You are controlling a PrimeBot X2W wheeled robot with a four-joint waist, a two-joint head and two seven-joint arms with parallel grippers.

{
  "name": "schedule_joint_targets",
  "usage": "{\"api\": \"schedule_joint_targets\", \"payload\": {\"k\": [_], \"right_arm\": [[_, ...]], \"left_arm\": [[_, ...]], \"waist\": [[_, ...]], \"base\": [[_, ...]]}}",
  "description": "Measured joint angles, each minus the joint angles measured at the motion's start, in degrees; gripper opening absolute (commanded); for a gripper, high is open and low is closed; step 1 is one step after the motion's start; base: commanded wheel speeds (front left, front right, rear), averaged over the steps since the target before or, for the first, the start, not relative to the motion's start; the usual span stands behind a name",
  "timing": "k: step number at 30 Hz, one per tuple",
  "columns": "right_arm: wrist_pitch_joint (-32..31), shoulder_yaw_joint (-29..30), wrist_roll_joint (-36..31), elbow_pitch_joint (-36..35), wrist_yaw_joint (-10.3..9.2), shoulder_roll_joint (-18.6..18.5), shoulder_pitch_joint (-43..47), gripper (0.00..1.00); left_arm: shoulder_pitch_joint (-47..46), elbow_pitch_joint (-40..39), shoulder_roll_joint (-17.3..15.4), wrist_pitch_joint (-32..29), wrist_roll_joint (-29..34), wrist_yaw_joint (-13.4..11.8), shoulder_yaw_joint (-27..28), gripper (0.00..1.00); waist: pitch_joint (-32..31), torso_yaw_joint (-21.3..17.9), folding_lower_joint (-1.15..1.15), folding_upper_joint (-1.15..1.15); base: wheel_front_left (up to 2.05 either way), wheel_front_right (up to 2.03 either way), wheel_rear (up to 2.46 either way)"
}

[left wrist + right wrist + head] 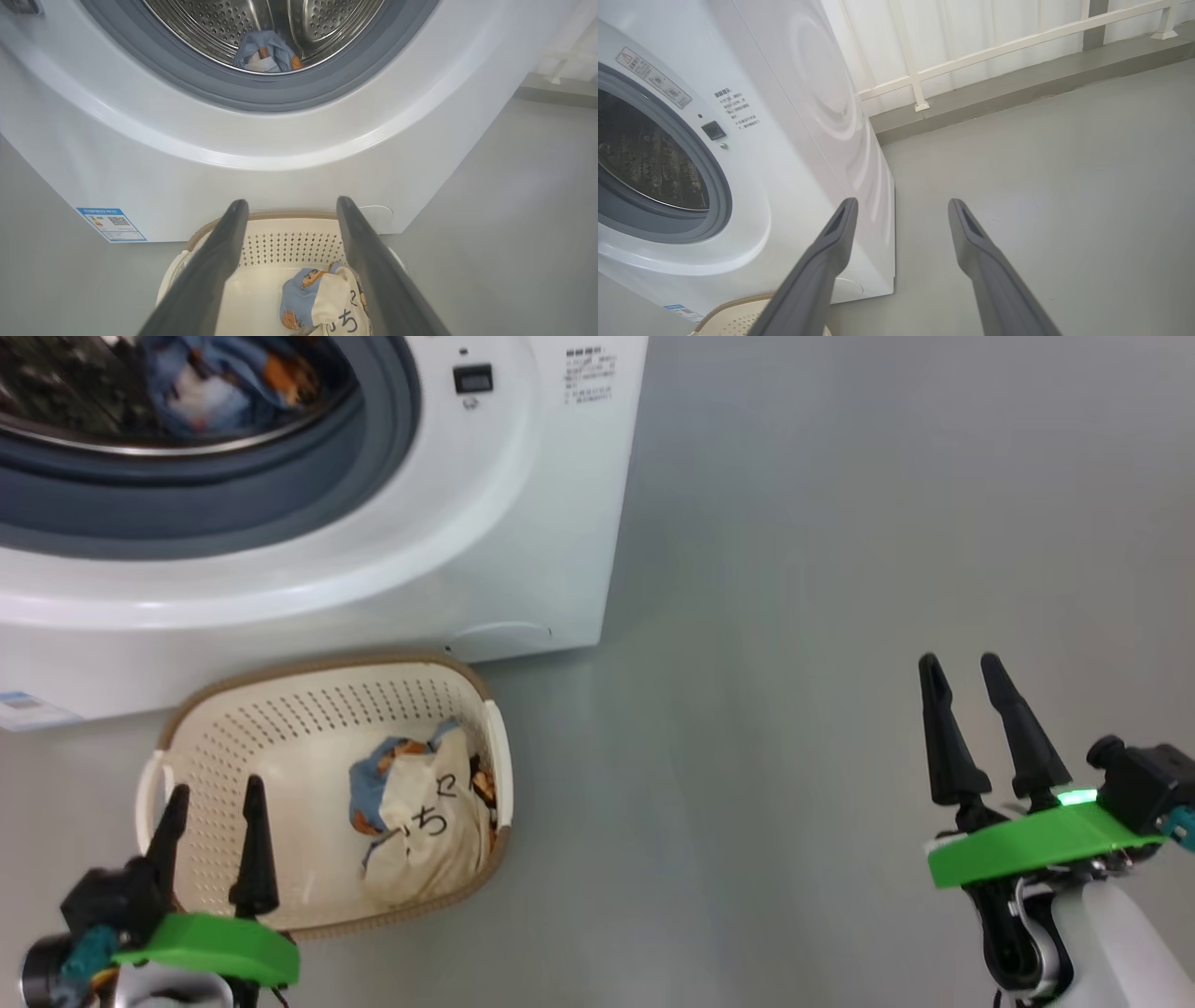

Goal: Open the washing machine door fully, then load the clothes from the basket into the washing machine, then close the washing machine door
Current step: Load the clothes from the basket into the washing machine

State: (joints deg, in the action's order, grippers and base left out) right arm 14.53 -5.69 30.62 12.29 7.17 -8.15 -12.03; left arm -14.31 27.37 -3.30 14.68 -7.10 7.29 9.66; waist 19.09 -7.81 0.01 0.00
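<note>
Clothes (429, 821) are bunched at the right end of the basket (280, 728), up against its right wall. The cream piece with black characters is on top, and the light blue piece with orange prints pokes out at the bundle's left and top edges. The basket sits on the floor (794, 616), tight to the bottom front edge of the washing machine (523, 476) and closer to its right front corner. The blue label sticker (28, 709) is at the machine's lower left corner. The left gripper (215, 787) hovers over the basket's near-left part with its fingers spread and nothing between them, tips aimed at the far wall. The bundle lies to the right of its right finger, apart from it. In the left wrist view the bundle sits low between the two fingers, partly hidden behind the right one, and I can't tell the height above the basket bottom. The right gripper (959, 660) is also spread and holding nothing, over bare floor well right of both basket and machine, so the clothes are well apart from it. In the right wrist view its fingers point at the floor past the machine's right front corner, with a white railing (994, 46) behind. A second light blue garment (266, 51) lies at the bottom front of the drum (327, 18), just inside the grey door seal (280, 95), above and beyond the left gripper's tips.
</note>
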Motion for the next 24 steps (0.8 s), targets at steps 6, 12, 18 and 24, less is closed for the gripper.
{"api": "schedule_joint_targets", "payload": {"k": [6, 12, 18, 24], "right_arm": [[0.01, -0.12, 0.0, -0.46, 0.0, 1.25, -3.61, 1.0], [0.01, -1.38, 0.0, -0.69, 0.0, 2.5, -6.62, 1.0], [0.01, -1.94, 0.0, -1.1, 0.0, 3.18, -9.06, 1.0], [0.01, -2.87, 0.0, -1.45, 0.0, 4.24, -11.2, 1.0]], "left_arm": [[-5.81, 6.32, -1.58, -0.01, -0.86, 0.08, -1.6, 1.0], [-11.71, 14.38, -3.7, -0.05, -3.77, 0.08, -6.16, 1.0], [-16.4, 21.37, -6.39, -0.05, -5.48, 0.09, -9.91, 1.0], [-22.37, 28.36, -8.81, -0.04, -8.81, 0.09, -16.08, 1.0]], "waist": [[4.99, -0.87, 0.0, 0.0], [9.9, -2.0, 0.0, 0.0], [13.74, -3.21, 0.0, 0.0], [17.91, -5.02, 0.0, 0.0]], "base": [[0.0, 0.0, 0.0], [0.0, 0.0, 0.0], [0.0, 0.0, 0.0], [0.0, 0.0, 0.0]]}}
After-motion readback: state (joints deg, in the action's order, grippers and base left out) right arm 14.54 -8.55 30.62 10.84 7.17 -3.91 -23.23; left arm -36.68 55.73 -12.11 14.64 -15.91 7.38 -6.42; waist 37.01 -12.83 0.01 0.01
